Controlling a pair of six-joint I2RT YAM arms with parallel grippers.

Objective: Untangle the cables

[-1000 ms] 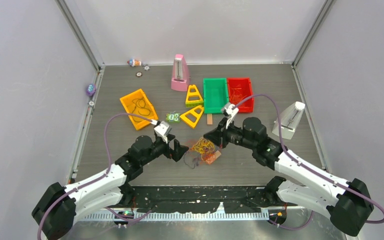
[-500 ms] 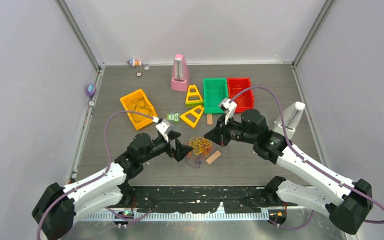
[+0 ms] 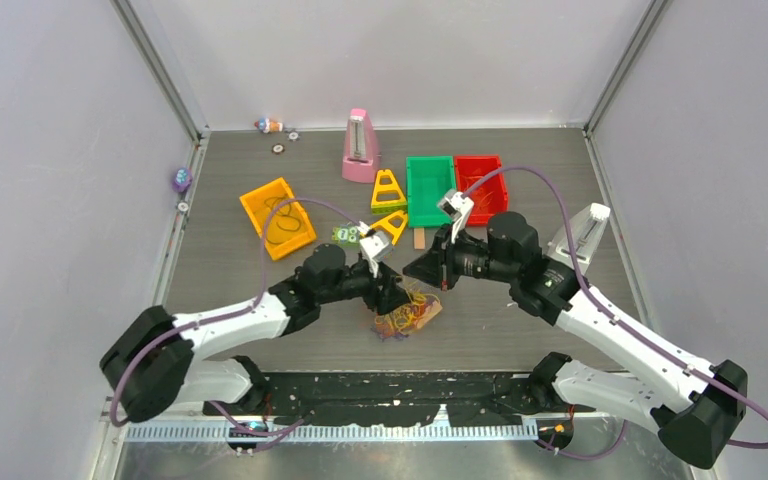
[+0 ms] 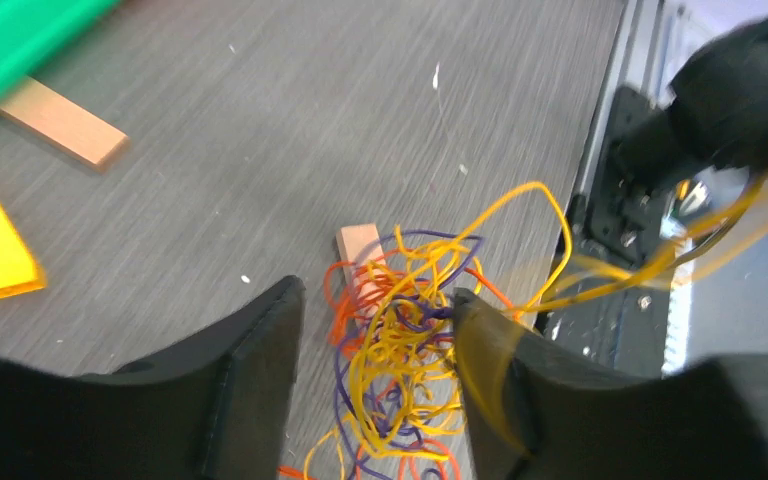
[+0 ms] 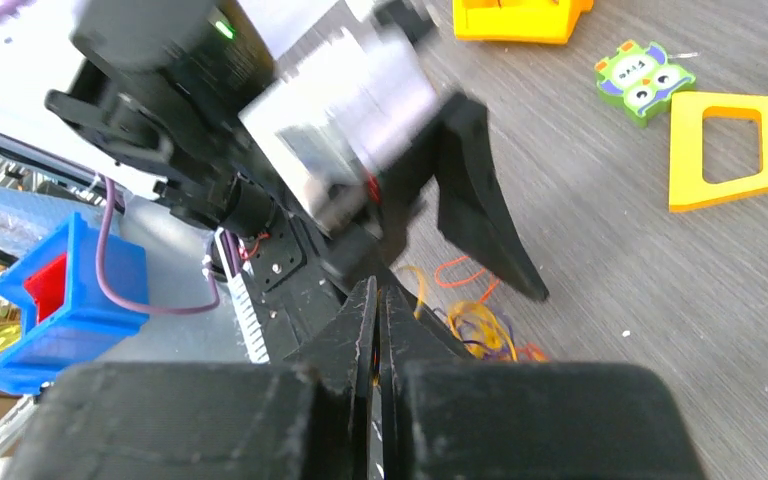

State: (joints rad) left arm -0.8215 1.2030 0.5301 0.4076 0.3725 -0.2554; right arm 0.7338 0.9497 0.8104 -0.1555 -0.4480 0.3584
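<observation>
The cables [image 3: 403, 320] lie tangled at the near middle of the table [image 3: 520, 335], partly over a wooden block [image 4: 359, 243]. The left gripper [image 4: 375, 300] stands spread astride the tangle. Just beyond, the right gripper [image 3: 417, 272] is pressed together on yellow strands stretched up from it. Farther back sit a green bin [image 3: 430, 190] and a red bin [image 3: 481, 186].

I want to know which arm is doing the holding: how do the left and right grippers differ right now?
The left gripper has its jaws spread around the cables; the right gripper has them pressed shut. The left sits directly over the pile; the right is off to one side, with yellow strands stretched toward it, apparently pinched. Both are black and two-fingered.
</observation>
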